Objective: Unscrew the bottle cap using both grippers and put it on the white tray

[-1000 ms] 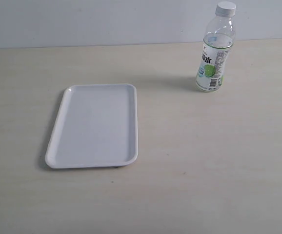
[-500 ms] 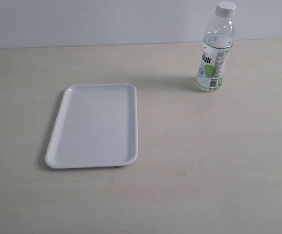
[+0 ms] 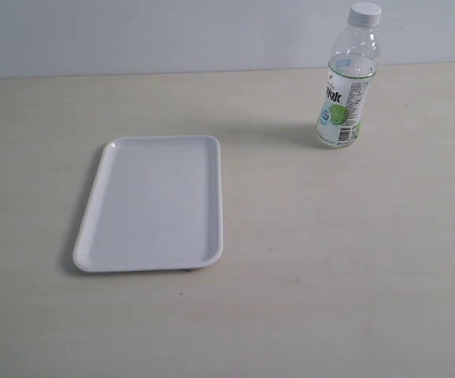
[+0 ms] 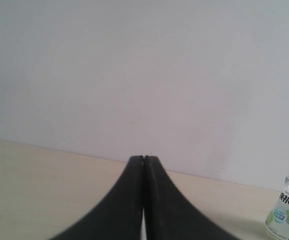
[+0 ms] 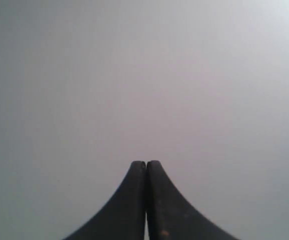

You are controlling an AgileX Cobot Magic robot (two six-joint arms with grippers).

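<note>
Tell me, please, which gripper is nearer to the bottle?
Cannot tell. Left gripper, jaws shut, sees the bottle ahead, well apart. Right gripper, jaws shut, faces bare wall; no bottle in its view.

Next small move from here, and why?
Probably open the right gripper and start it toward the bottle. Both it and the left gripper are shut and empty, and neither appears in the exterior view. The bottle stands upright on the right side with the bottle cap on, so a hold on its body likely comes first.
</note>
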